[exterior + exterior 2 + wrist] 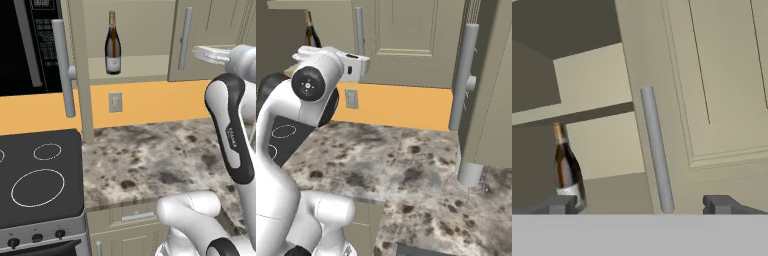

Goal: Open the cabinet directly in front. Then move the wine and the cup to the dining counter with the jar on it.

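The cabinet's left door (82,75) stands swung open, edge-on, with its bar handle (62,70) facing me. Inside, the wine (113,45) stands upright on the lower shelf, its foil neck up; it also shows as the wine (567,170) in the hand view and the wine (310,31) behind my arm. The right door (712,75) is shut. My gripper (639,205) is open, level with the lower end of that door's grey handle (657,150), which is still ahead of the two fingertips, not yet between them. The cup, the dining counter and the jar are out of view.
A mottled stone worktop (150,160) over beige drawers lies below the cabinet, with a black cooktop (40,175) to its left and a dark microwave (25,45) above it. An orange backsplash with an outlet (115,102) runs behind. Another open door (491,85) juts out at right.
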Available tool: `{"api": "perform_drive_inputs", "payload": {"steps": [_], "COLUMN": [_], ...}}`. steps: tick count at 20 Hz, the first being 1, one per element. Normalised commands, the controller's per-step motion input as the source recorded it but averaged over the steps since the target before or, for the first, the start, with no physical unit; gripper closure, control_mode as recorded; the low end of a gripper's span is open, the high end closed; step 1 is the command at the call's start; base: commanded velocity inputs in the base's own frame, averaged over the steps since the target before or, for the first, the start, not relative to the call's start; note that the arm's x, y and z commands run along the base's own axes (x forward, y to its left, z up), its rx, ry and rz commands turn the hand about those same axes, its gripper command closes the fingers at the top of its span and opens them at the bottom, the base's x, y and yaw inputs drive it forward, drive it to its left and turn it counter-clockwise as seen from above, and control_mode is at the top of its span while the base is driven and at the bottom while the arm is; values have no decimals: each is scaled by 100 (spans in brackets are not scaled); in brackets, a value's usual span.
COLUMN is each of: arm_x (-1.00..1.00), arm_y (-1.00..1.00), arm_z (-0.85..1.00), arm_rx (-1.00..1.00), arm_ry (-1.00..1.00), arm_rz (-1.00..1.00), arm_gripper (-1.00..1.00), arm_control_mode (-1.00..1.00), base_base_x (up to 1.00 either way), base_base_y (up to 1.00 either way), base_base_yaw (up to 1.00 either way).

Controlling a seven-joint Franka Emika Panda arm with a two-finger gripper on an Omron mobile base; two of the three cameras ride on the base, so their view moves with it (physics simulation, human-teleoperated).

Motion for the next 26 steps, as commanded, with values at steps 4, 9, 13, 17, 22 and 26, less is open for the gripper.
{"api": "perform_drive_inputs", "payload": {"steps": [4,9,13,17,22,26], "arm_x": [90,88,99,96,92,100], "arm_y": [0,-17,-13,0,0,0], "arm_z": [0,-6,-17,-42,-48,-56], "arm_rx": [0,0,0,0,0,0], "arm_ry": [14,7,8,2,0,0], "arm_rz": [0,0,0,0,0,0], "arm_gripper": [-100,-100,-100,-100,-100,-100], "arm_control_mode": [-100,-100,-100,-100,-100,-100], "base_base_x": [0,0,0,0,0,0], "base_base_y": [0,0,0,0,0,0], "base_base_yaw": [0,0,0,0,0,0]}}
